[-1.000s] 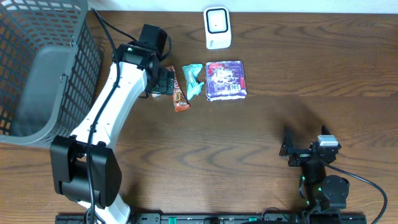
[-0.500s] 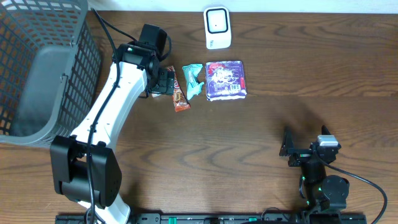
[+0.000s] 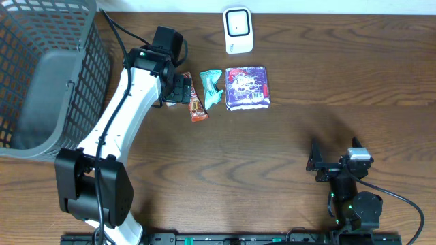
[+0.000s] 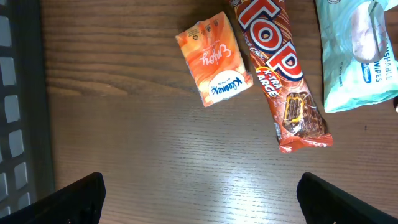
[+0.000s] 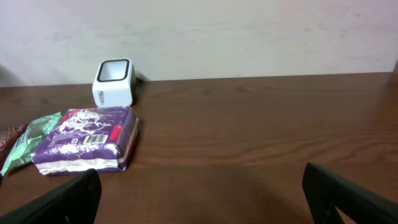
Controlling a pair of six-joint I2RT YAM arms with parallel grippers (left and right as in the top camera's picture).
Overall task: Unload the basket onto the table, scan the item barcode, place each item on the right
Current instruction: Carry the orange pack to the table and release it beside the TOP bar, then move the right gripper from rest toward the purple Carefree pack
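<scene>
- Left gripper [image 4: 200, 202] jaws spread wide, nothing between them, over bare wood just below the tissue pack and chocolate bar.
- Right gripper [image 5: 205, 199] also released and empty, held well above the near right of the surface, well apart from all 4 items, facing them.
- Surface [image 3: 306, 129]: dark brown wood.
- Basket [image 3: 41, 75]: grey mesh, far left corner.
- Purple pack [image 3: 247, 87]: flat, just in front of the scanner; barcode label shows on its near edge in the right wrist view.
- Scanner [image 3: 238, 30]: white, at the back edge, centre.
- Wipes pack [image 3: 212, 88]: teal, between purple pack and chocolate bar, just beside both.
- Chocolate bar [image 4: 280, 81]: red-orange wrapper, flat, slightly angled.
- Tissue pack [image 4: 213, 59]: orange, smallest, just left of the bar; cannot tell if touching.
</scene>
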